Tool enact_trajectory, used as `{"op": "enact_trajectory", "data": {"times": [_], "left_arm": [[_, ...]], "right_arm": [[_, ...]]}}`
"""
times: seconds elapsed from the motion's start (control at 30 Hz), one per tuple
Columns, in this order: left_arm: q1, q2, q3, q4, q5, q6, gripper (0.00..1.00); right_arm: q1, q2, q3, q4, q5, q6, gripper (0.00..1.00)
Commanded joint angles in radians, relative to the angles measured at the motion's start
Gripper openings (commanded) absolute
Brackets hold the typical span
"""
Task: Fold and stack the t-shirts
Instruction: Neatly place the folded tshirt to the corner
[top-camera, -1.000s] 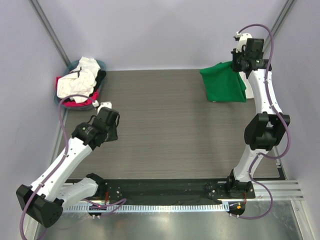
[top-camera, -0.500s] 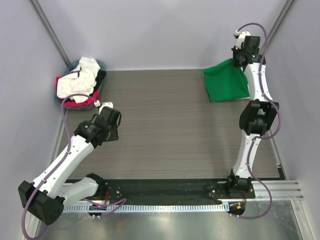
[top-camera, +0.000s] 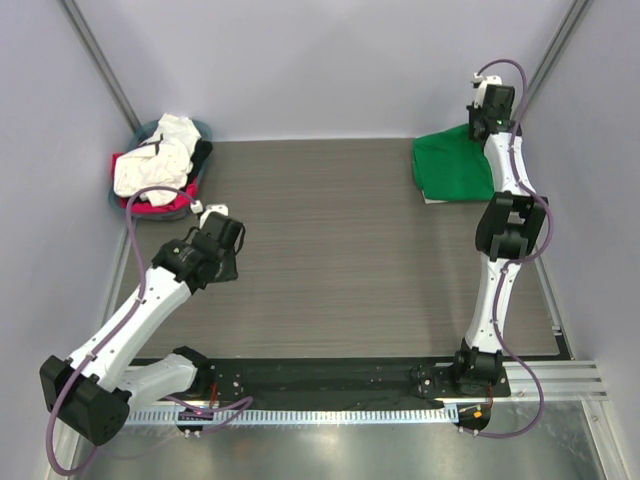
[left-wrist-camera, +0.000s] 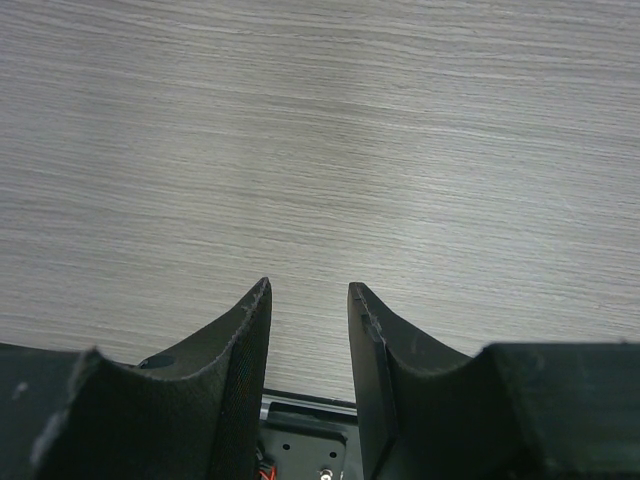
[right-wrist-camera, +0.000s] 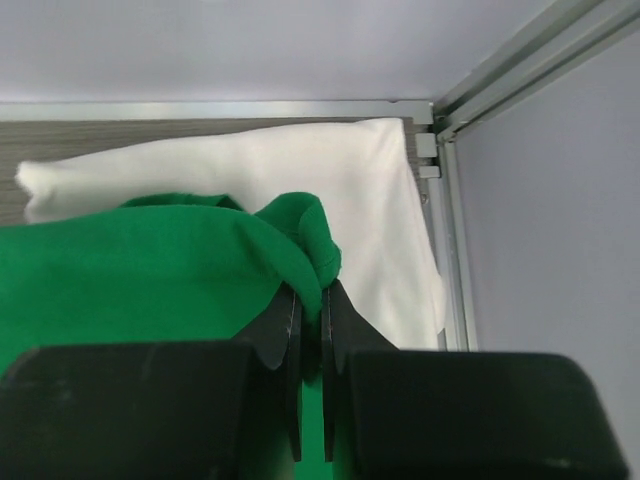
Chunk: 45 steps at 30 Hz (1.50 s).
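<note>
Right gripper (right-wrist-camera: 310, 300) clamps tight on a soft, rumpled fold of the green shirt (right-wrist-camera: 120, 270) at the far right corner of the worktop (top-camera: 330, 230), over a smooth white shirt (right-wrist-camera: 340, 180). Left gripper (left-wrist-camera: 308, 300) hangs, jaws partly apart, holding nothing, above grey wood grain near the left edge.

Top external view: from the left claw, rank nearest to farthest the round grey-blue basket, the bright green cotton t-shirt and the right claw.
1. Round grey-blue basket, far-left corner, just beyond the left claw.
2. Bright green cotton t-shirt, far right.
3. Right claw, far-right corner, pinching that shirt's edge.
</note>
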<state>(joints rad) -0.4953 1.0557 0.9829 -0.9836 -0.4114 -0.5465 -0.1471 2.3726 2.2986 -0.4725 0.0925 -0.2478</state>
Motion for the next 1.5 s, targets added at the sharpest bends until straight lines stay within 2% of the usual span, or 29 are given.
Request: {"op": "enact_trajectory", "data": {"times": [0.0,0.03,0.07,0.1,0.13,0.23,0.33,0.4,0.53,0.57,0.63,0.67,0.7,0.77,0.8,0.83,0.87,0.9,1.03,1.17,1.47], "left_arm": [[0.003,0.001,0.005,0.020,-0.024,-0.013,0.38],[0.003,0.000,0.005,0.019,-0.024,-0.013,0.38],[0.004,-0.003,0.005,0.019,-0.024,-0.013,0.38],[0.003,-0.003,0.005,0.020,-0.024,-0.013,0.38],[0.004,-0.005,0.005,0.019,-0.024,-0.013,0.38],[0.004,-0.016,0.005,0.019,-0.029,-0.015,0.39],[0.003,-0.025,0.003,0.020,-0.029,-0.015,0.39],[0.004,-0.033,0.005,0.020,-0.027,-0.013,0.39],[0.004,-0.046,0.005,0.022,-0.027,-0.013,0.39],[0.003,-0.049,0.005,0.020,-0.026,-0.013,0.39],[0.003,-0.057,0.003,0.023,-0.023,-0.012,0.40],[0.004,-0.059,0.003,0.025,-0.023,-0.012,0.40],[0.003,-0.063,0.003,0.023,-0.020,-0.012,0.40],[0.003,-0.066,0.003,0.023,-0.015,-0.010,0.40],[0.004,-0.069,0.003,0.026,-0.015,-0.010,0.40],[0.004,-0.074,0.003,0.028,-0.012,-0.009,0.40],[0.003,-0.076,0.002,0.026,-0.012,-0.009,0.40],[0.003,-0.076,0.002,0.028,-0.012,-0.009,0.40],[0.003,-0.082,0.002,0.029,-0.010,-0.009,0.40],[0.003,-0.086,0.002,0.028,-0.010,-0.009,0.40],[0.003,-0.095,0.002,0.026,-0.018,-0.012,0.40]], "right_arm": [[-0.006,0.042,0.056,0.155,0.122,0.031,0.05],[-0.006,0.059,0.067,0.193,0.145,0.038,0.21],[-0.006,0.077,0.084,0.213,0.185,0.048,0.44],[-0.006,0.118,0.122,0.231,0.276,0.064,0.74],[-0.005,0.131,0.145,0.250,0.323,0.105,0.99],[-0.005,0.093,0.164,0.252,0.375,0.181,1.00],[-0.003,-0.056,0.006,0.325,0.330,0.269,1.00],[-0.003,-0.171,-0.138,0.360,0.270,0.396,1.00],[-0.003,-0.332,-0.373,0.420,-0.001,0.625,1.00],[-0.003,-0.358,-0.483,0.448,-0.140,0.709,1.00],[-0.003,-0.413,-0.592,0.564,-0.281,0.787,1.00],[-0.003,-0.421,-0.690,0.610,-0.398,0.823,1.00],[-0.003,-0.429,-0.737,0.655,-0.439,0.899,0.99],[-0.003,-0.432,-0.859,0.782,-0.511,0.974,0.94],[-0.002,-0.428,-0.895,0.880,-0.575,1.037,0.85],[-0.002,-0.423,-0.957,0.931,-0.614,1.077,0.80],[-0.002,-0.399,-0.982,0.980,-0.644,1.111,0.75],[0.000,-0.386,-1.005,1.073,-0.696,1.174,0.66],[0.000,-0.306,-1.056,1.173,-0.763,1.234,0.52],[0.000,-0.265,-1.058,1.163,-0.774,1.214,0.47],[-0.002,-0.161,-1.028,1.141,-0.797,1.179,0.47]]}}
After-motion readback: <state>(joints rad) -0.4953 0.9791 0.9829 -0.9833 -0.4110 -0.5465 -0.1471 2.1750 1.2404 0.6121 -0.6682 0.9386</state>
